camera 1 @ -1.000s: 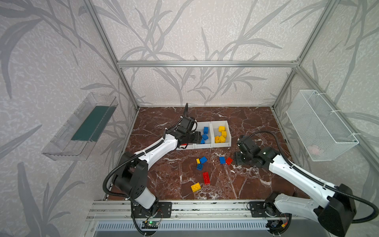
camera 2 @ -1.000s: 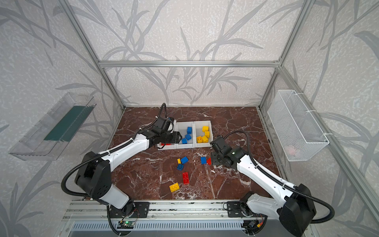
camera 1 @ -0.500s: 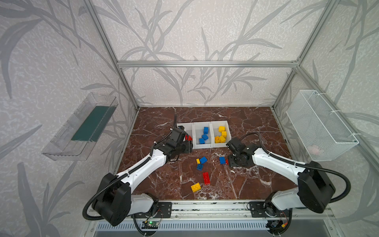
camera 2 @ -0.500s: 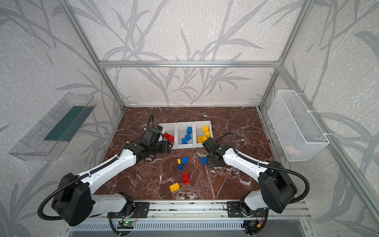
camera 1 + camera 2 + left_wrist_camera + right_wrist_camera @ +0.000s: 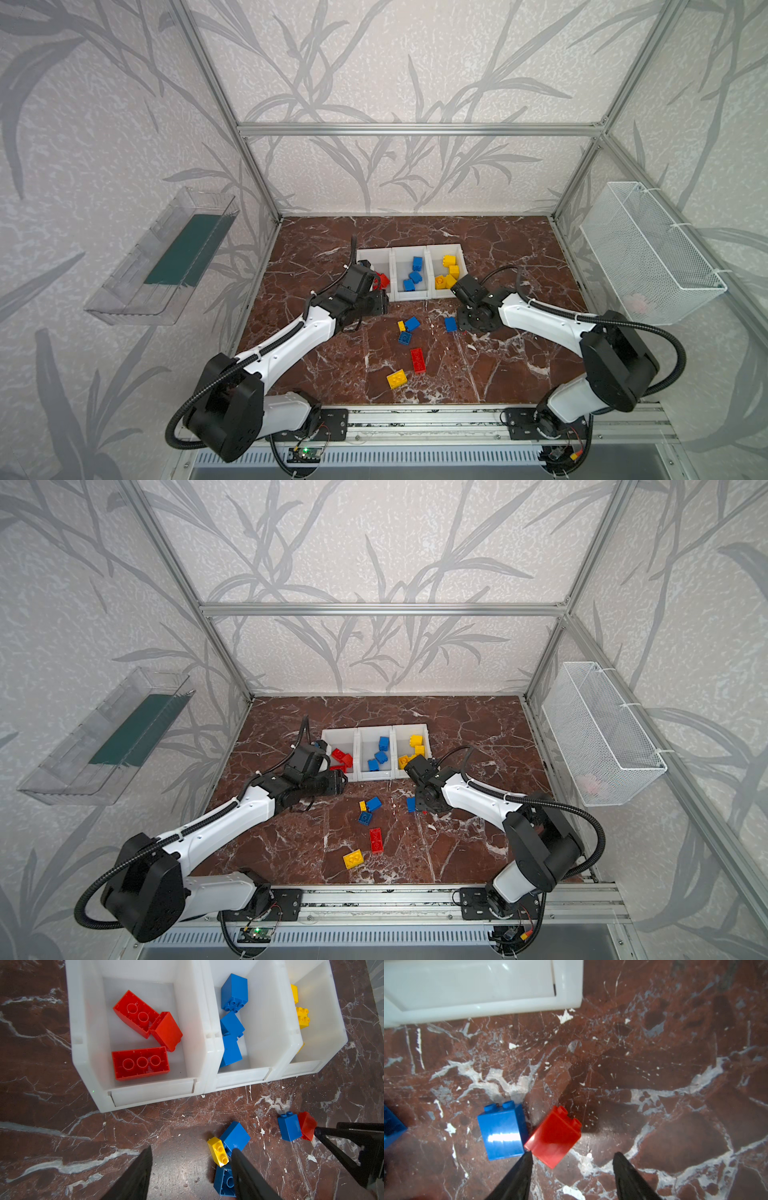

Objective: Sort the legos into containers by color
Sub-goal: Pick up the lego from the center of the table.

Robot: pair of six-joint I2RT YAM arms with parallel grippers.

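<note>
Three white bins stand in a row: one for red point(image 5: 362, 254), one for blue point(image 5: 409, 250) and one for yellow point(image 5: 459, 250). Each holds bricks of its own colour. My left gripper point(image 5: 191, 1148) hangs open and empty over the floor in front of the red bin point(image 5: 87, 1047). A small yellow brick point(image 5: 218, 1154) and two blue bricks point(image 5: 235, 1136) lie by one of its fingers. My right gripper point(image 5: 572, 1153) is open and low. A small red brick point(image 5: 555, 1136) lies just ahead of its jaws, touching a blue brick point(image 5: 503, 1132).
A long red brick point(image 5: 417, 360) and a yellow brick point(image 5: 397, 379) lie on the marble nearer the front rail. A clear tray point(image 5: 166, 257) hangs on the left wall. A wire basket point(image 5: 648, 253) hangs on the right wall.
My left gripper has drawn back from over the red bin to the floor in front of it. My right gripper has swung in toward the small red brick and come down over it.
</note>
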